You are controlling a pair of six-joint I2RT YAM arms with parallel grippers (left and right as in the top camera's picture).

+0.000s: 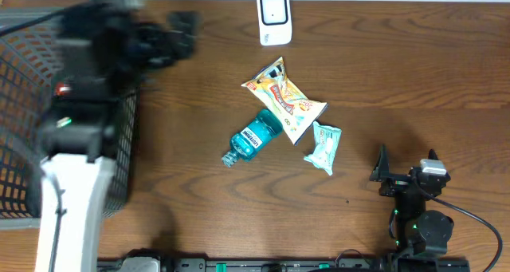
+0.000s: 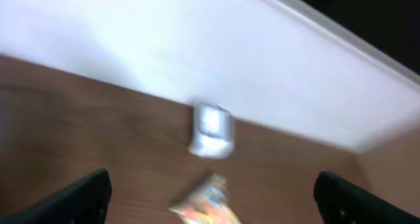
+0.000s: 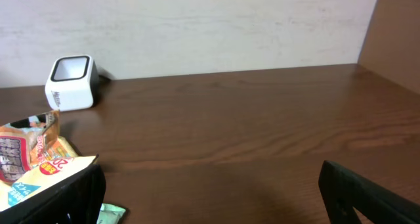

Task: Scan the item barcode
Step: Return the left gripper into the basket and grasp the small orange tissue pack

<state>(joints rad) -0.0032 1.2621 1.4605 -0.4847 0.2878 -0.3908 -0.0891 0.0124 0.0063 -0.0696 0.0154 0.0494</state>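
Three items lie mid-table: a yellow-orange snack bag (image 1: 283, 96), a blue mouthwash bottle (image 1: 253, 136) on its side and a small teal packet (image 1: 325, 147). The white barcode scanner (image 1: 273, 18) stands at the back edge. My left gripper (image 1: 190, 34), blurred by motion, is open and empty at the back left, well left of the scanner. Its wrist view shows the scanner (image 2: 211, 129) and the snack bag (image 2: 203, 204) ahead, between the spread fingers. My right gripper (image 1: 406, 156) is open and empty at the front right, with the scanner (image 3: 71, 83), snack bag (image 3: 33, 158) and teal packet (image 3: 111, 214) to its left.
A grey plastic basket (image 1: 24, 120) fills the left side of the table, partly under the left arm. A white wall runs along the table's back edge behind the scanner.
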